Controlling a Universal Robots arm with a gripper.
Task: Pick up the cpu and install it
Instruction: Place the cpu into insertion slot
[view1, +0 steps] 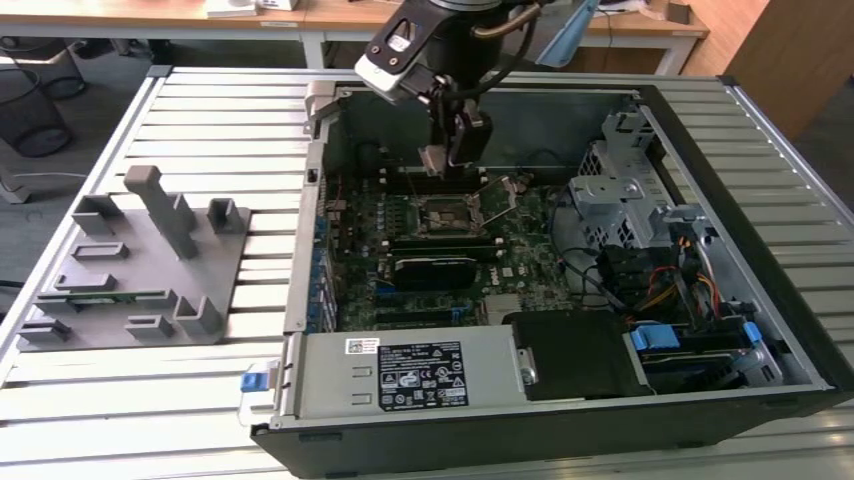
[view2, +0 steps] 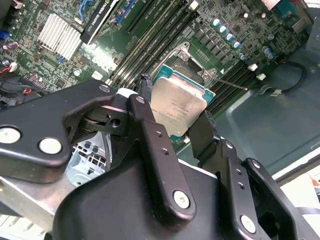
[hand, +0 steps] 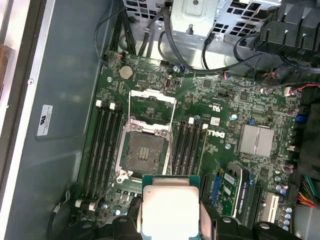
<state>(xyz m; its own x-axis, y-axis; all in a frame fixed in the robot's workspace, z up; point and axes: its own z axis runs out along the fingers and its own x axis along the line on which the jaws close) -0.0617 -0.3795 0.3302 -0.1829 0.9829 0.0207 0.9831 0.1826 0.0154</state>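
Lowering the small square, silver-topped, green-rimmed cpu (hand: 170, 207) well looks to call for a level carry, with its edges squared to the open metal-framed processor socket (hand: 146, 152). The black two-fingered gripper (view1: 451, 153), narrowed to the chip's width, pinches it by two opposite edges in the air. The socket, its retaining frame raised, lies beneath, not quite in line, on the green motherboard (hand: 225, 115) inside the open dark computer case (view1: 747, 200).

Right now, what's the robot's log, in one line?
gripper: shut on cpu | cpu: held near open socket | install: not seated
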